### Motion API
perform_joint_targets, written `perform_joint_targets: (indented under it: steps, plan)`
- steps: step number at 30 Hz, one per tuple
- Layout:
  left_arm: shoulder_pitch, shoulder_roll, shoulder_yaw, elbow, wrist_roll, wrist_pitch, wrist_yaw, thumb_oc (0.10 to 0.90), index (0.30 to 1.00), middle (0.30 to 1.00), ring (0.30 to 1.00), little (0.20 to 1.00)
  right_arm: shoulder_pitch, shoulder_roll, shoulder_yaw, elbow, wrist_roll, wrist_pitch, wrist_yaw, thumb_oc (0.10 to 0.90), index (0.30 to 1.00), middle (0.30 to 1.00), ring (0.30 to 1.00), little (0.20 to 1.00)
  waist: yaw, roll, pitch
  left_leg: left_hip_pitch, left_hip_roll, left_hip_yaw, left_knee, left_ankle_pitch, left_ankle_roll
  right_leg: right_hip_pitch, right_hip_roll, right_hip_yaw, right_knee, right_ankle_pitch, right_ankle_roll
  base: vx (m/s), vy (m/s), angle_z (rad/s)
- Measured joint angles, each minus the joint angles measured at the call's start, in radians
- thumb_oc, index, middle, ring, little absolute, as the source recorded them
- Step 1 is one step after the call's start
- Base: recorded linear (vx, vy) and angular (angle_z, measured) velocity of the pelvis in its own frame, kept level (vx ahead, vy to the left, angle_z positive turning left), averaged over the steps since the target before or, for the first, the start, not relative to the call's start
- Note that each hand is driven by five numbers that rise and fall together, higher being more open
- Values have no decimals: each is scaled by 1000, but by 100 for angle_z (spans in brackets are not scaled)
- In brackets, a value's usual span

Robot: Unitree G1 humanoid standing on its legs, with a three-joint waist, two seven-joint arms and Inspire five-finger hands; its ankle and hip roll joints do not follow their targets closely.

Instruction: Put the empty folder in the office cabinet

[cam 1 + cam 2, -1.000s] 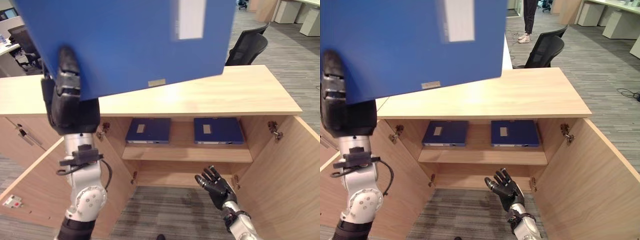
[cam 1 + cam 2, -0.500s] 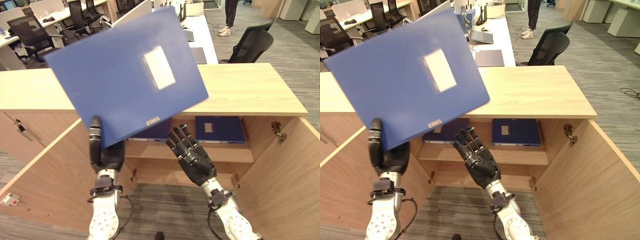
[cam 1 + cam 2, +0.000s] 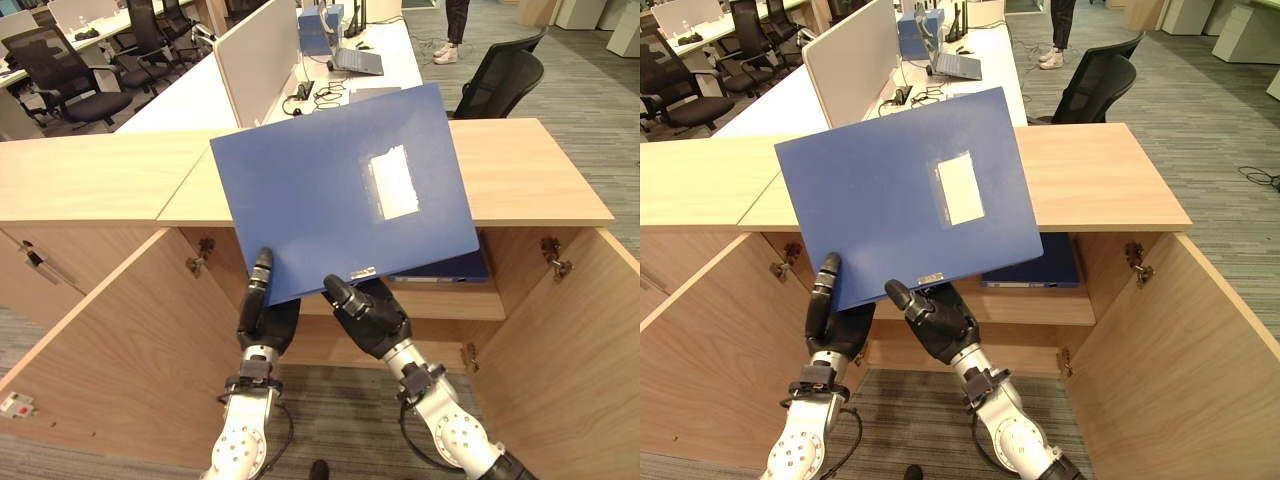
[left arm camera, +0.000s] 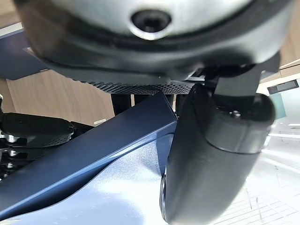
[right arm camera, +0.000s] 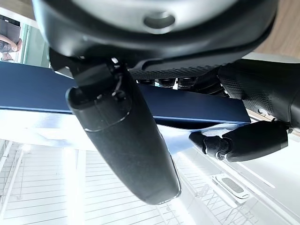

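Left hand (image 3: 266, 312) pinches the lower left edge of the blue folder (image 3: 330, 185), thumb lying on its cover; right hand (image 3: 368, 312) just beside it is still open at the lower edge; the folder tilts above both hands, before the open office cabinet (image 3: 520, 190); another blue folder (image 3: 1055, 270) lies on the shelf behind

Past the cabinet there's a long white table (image 3: 215, 85) with a pale divider screen (image 3: 258, 55) standing along its middle. On the table, beyond the screen, sit an open laptop (image 3: 357, 60), a blue box (image 3: 315, 30) and some tangled cables (image 3: 318, 93). A black office chair (image 3: 505, 80) is parked to the right of that table, more black chairs (image 3: 65, 75) to its left. Someone's legs (image 3: 455, 25) show past the table's far end. Grey striped carpet (image 3: 590, 110) all around.
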Motion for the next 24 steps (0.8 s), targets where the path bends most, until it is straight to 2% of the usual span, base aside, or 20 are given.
perform_joint_targets:
  steps: [7, 13, 16, 24]
  plan:
    - [-7, -5, -10, 21, 46, 9, 0, 400, 300, 300, 300, 300, -4, 0, -10, 0, 0, -20, -41, 800, 900, 900, 900, 900, 1, 0, 0, 0, 0, 0, 0, 0, 0, 0, 0, 0, 0, 0, 0, 0, 0, 0]
    - [-4, -23, -21, 26, 74, 44, 0, 400, 300, 300, 300, 300, -35, 15, -61, 0, -1, -79, -73, 800, 900, 900, 900, 900, 0, 0, 0, 0, 0, 0, 0, 0, 0, 1, 0, 0, 0, 0, -1, 0, 0, 0]
    - [-3, -24, -28, 26, 86, 63, 0, 400, 300, 300, 300, 300, -63, 48, -99, 0, -1, -113, -88, 800, 900, 900, 900, 900, 1, 0, 0, 1, 0, 0, 0, 0, 0, 1, 1, 0, 0, 0, -1, 0, 0, 0]
    - [-2, -25, -48, 26, 107, 73, -2, 400, 300, 300, 300, 300, -108, 78, -173, 0, -3, -166, -142, 800, 900, 900, 900, 900, 3, 0, 0, 1, 0, -1, 0, 0, 0, 2, 1, -1, 0, 1, -1, 0, 0, 0]
